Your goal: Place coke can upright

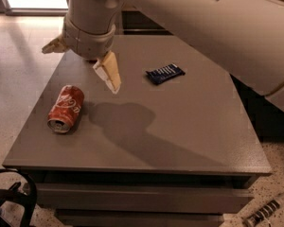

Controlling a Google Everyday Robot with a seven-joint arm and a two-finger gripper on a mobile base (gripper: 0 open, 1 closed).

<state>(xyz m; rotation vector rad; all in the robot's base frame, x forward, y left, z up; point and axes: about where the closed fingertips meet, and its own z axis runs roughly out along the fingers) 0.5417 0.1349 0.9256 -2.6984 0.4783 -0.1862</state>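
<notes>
Coke can (66, 109) lies on its side near the left edge of the grey surface (199, 126), its silver top toward the front. The hand (80, 59) hangs above and behind the can, not touching it, its fingers (109, 73) spread wide apart. A blue snack packet (165, 73) lies well to the right.

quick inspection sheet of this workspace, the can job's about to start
surface: grey table, the arm's shadow across it
job's things: coke can lying on its side near the left edge, silver end toward the front
clutter: blue snack packet lying flat, right of the gripper
grippers: gripper open, above the table behind the can, holding nothing
cables: black loop at lower left, cannot tell if it is a cable
surroundings: speckled floor; ribbed object on the floor at lower right
</notes>
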